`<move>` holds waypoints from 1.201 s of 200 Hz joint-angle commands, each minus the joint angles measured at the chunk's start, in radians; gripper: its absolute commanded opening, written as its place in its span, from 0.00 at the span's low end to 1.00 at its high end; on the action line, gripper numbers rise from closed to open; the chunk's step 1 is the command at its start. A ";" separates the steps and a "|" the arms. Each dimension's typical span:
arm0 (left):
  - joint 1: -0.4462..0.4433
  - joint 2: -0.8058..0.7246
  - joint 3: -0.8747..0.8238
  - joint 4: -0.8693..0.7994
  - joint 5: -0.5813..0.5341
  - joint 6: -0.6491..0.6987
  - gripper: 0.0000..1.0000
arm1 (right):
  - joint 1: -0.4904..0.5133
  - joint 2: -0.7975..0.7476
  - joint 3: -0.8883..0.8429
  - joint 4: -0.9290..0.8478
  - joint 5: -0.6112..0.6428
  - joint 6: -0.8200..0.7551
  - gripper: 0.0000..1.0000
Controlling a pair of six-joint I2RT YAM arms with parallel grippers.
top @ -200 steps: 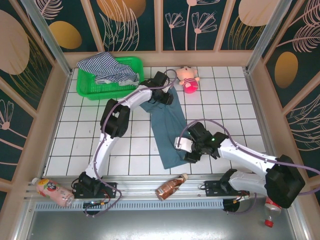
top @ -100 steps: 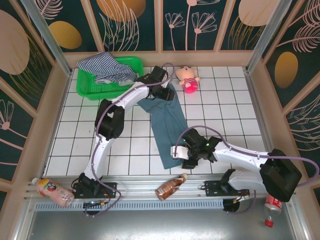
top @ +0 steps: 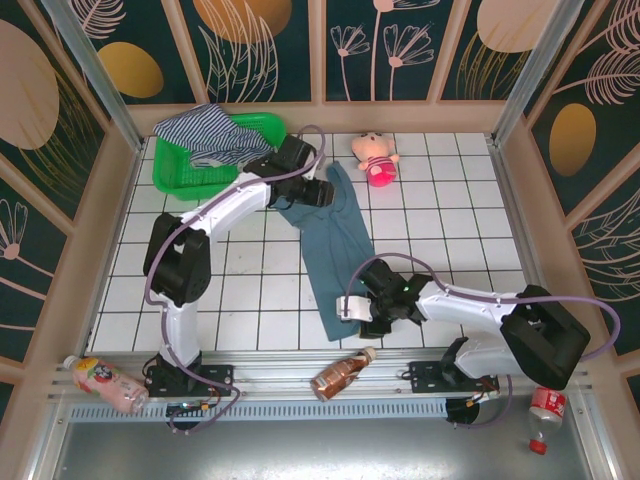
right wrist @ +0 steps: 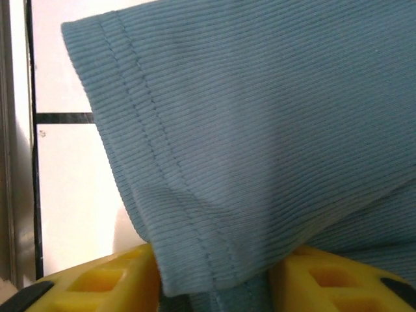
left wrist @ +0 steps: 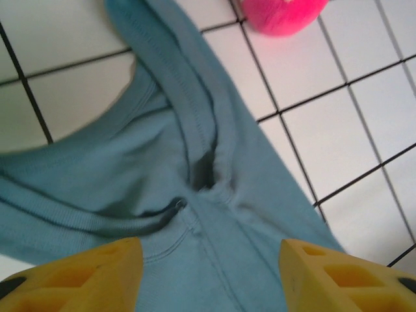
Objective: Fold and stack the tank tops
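1. Teal tank top (top: pixel 335 255): lies on the white tiled table (top: pixel 450 200) as one long narrow strip, running on a slant from just beside the pink doll (top: pixel 375 158) down towards the front rail. It appears folded lengthwise. The cloth is plain dusty teal-blue.

2. Strap end, left wrist view: the tank top (left wrist: pixel 162 169) shows bound edges with double stitching. One strap runs up towards the doll (left wrist: pixel 283 13), and an armhole curve exposes bare tile. The edges bunch into a dark crease where they meet.

3. Hem end, right wrist view: the cloth (right wrist: pixel 260 117) is a fine ribbed knit. Two rows of stitching follow the hem, and one corner sits clear against the tile.

4. Striped tank top (top: pixel 215 135): navy-and-white, crumpled, heaped in the green basket (top: pixel 175 180) at the far left and spilling over its back rim. It is well apart from the teal one.

5. Left gripper (top: pixel 325 192): at the strap end. Its jaws (left wrist: pixel 208 266) stand spread wide above the cloth, pinching nothing.

6. Right gripper (top: pixel 352 312): at the near hem. Its fingers (right wrist: pixel 214 279) flank the hem corner, with cloth filling the gap; I cannot tell whether they press it.
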 commanded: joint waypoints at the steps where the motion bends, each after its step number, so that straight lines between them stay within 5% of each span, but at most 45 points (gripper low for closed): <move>1: -0.004 -0.047 -0.063 0.016 -0.021 -0.015 0.58 | -0.011 0.035 0.002 -0.065 0.018 0.011 0.39; 103: -0.003 -0.109 -0.164 0.017 -0.044 -0.003 0.59 | -0.031 -0.013 0.099 -0.250 -0.088 0.051 0.06; 164: -0.005 -0.126 -0.254 0.069 0.038 -0.037 0.59 | -0.050 -0.094 0.139 -0.449 -0.177 0.052 0.05; 240: -0.004 -0.095 -0.260 0.105 0.020 -0.037 0.59 | -0.115 0.038 0.352 -0.386 -0.102 -0.037 0.06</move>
